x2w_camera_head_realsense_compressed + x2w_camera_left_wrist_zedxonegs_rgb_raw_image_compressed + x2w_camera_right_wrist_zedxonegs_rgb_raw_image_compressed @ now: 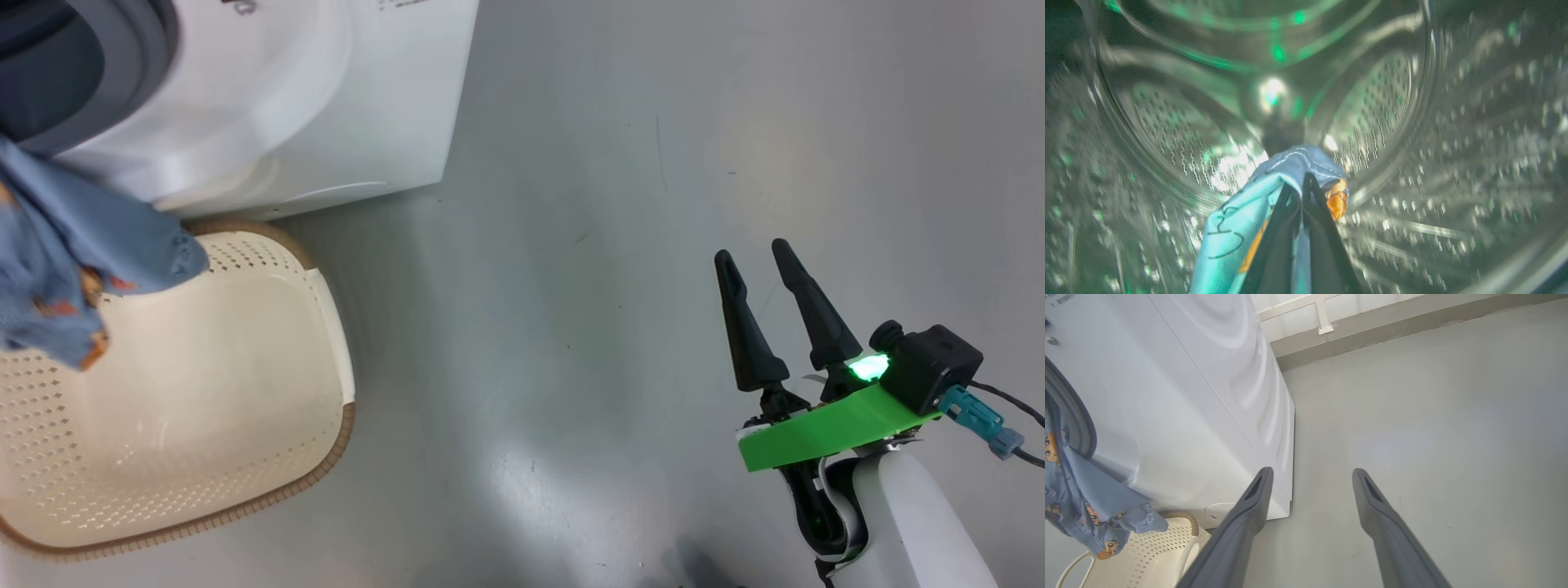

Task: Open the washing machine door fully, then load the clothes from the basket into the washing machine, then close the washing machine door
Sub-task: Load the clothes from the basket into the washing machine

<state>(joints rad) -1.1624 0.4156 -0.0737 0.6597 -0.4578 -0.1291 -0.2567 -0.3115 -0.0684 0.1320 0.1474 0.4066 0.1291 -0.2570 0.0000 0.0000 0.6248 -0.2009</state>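
The washing machine stands on the grey floor, with the basket just beside it. The clothes trail from its mouth over the basket — inside the drum the left tool pinches them. The right tool hangs spread wide, holding nothing.

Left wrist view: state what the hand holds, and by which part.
The left hand is shut on the clothes, pinching a stitched fold; the right hand holds nothing.
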